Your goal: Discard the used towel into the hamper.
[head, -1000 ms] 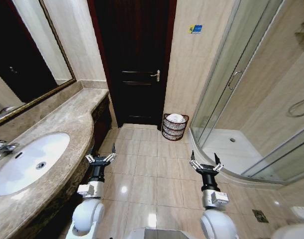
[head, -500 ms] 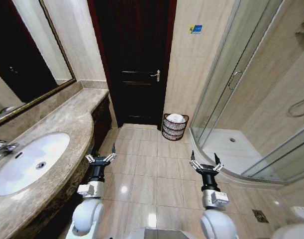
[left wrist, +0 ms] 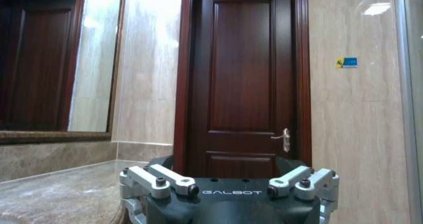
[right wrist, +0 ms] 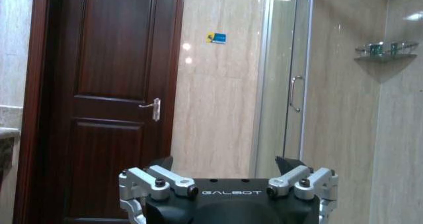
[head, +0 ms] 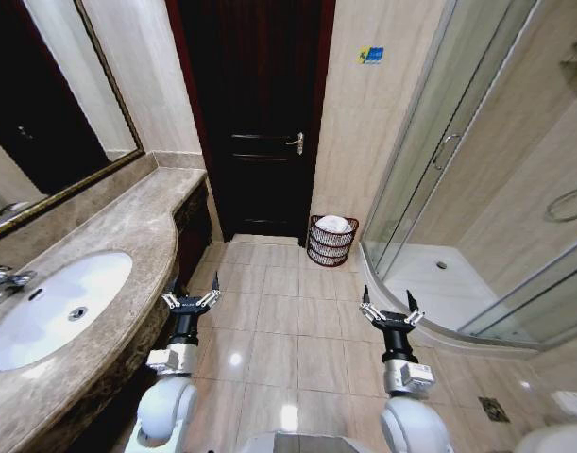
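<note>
The hamper (head: 330, 247), a small round dark-red open-weave basket, stands on the floor against the far wall, between the door and the shower. A white towel (head: 333, 224) lies bunched inside it, showing above the rim. My left gripper (head: 191, 299) is held low in front of me beside the counter, open and empty, well short of the hamper. My right gripper (head: 389, 307) hangs level with it over the floor tiles, also open and empty. In the left wrist view the left gripper (left wrist: 228, 167) faces the door. The right gripper (right wrist: 225, 164) faces the door and the shower glass.
A marble counter (head: 142, 236) with a white sink (head: 52, 307) runs along my left. The dark wooden door (head: 260, 113) is shut straight ahead. A glass shower enclosure (head: 458, 189) with a raised white base (head: 430, 283) fills the right. Beige floor tiles (head: 279, 321) lie open between.
</note>
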Available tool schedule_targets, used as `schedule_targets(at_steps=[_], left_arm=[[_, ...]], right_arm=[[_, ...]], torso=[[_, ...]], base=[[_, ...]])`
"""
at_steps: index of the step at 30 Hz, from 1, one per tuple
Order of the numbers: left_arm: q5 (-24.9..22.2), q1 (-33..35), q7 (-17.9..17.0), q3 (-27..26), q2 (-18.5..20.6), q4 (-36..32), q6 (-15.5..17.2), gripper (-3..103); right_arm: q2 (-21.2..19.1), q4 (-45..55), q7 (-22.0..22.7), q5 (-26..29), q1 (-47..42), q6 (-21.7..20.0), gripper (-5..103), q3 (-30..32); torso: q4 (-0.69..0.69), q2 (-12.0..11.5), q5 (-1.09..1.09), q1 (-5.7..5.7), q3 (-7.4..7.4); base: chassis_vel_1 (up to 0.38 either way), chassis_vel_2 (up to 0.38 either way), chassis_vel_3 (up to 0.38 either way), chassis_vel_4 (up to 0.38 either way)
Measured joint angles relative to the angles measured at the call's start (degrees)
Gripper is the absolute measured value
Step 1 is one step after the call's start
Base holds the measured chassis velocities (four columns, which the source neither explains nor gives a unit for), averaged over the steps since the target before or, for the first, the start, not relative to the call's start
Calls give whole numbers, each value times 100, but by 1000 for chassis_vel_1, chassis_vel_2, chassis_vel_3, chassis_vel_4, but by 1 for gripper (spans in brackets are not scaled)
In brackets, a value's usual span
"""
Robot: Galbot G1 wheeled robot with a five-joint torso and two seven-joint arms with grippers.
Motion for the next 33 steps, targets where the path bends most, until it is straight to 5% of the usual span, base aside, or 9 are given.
schedule_targets(at_steps=[33], left_arm=[[0,0,0,0,0,0,0,100]], right_arm=[[0,0,0,0,0,0,100,0]], torso=[[0,0,0,0,0]], base=[[0,0,0,0]])
